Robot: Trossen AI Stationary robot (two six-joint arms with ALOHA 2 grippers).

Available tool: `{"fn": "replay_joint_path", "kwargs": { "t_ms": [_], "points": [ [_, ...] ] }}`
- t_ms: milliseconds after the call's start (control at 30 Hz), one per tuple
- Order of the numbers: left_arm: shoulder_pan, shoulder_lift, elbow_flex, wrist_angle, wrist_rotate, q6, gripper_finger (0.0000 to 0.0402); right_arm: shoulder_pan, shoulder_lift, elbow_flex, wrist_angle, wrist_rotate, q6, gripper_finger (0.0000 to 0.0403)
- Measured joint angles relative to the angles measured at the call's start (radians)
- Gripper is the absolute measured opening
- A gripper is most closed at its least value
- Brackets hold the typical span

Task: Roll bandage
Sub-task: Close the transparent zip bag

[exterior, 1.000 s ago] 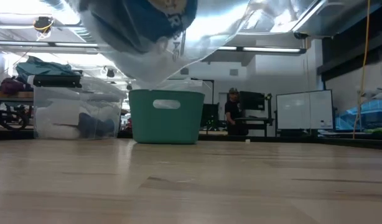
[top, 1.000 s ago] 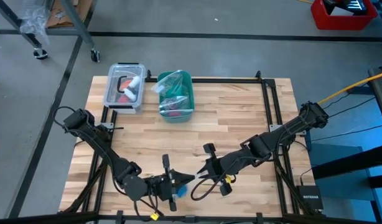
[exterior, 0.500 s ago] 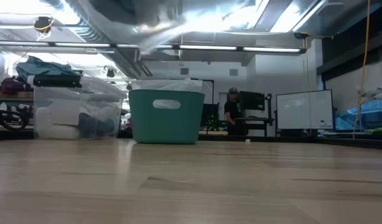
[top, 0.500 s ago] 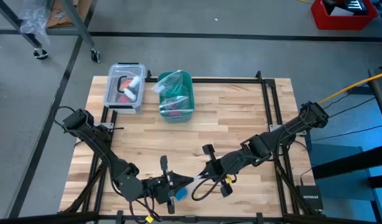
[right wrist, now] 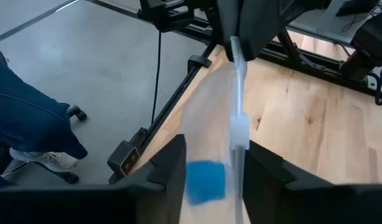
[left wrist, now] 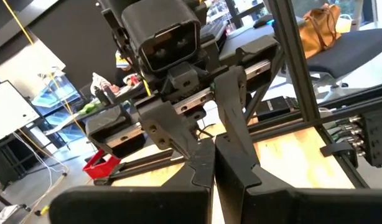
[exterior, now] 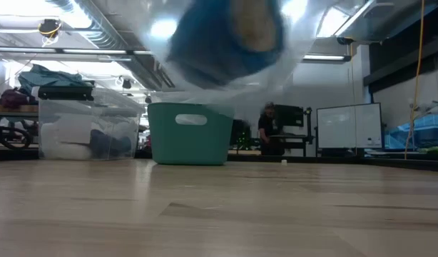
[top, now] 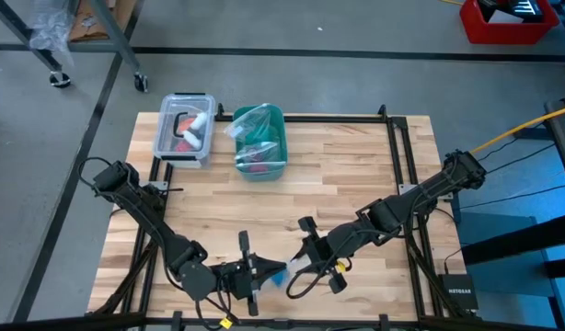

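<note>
Bagged bandage (right wrist: 206, 182) held up between both grippers

Left gripper (left wrist: 214, 163) pinched shut on clear bag (right wrist: 206, 124) edge, keeping it taut; right gripper (right wrist: 211, 171) spread around bandage, not visibly gripping.

Readable text: only 1 marking is being made out, the word "NETGEAR" in white letters.
Carrier: it is being shown on a small dark box (top: 458, 293) lying on the table's (top: 356, 175) near right corner, in the high view.
Clear lidded box (top: 184, 128): no label is being made out on it.
Teal bin (top: 260, 142): no lettering is being shown on it in the high or low view.
Whiteboard in the room (exterior: 345, 126): nothing legible is being shown on it.
</note>
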Motion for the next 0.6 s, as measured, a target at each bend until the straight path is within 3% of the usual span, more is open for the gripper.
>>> {"fn": "replay_joint_path", "kwargs": {
  "t_ms": [333,600],
  "points": [
    [0.000,0.000,0.000,-0.004,0.037,-0.017,0.0000,0.000,0.000,0.000,0.006,0.060,0.000,0.0145],
    [0.000,0.000,0.000,-0.009,0.038,-0.024,0.0000,-0.002,0.000,0.000,0.082,0.044,0.000,0.0145]
  ]
}}
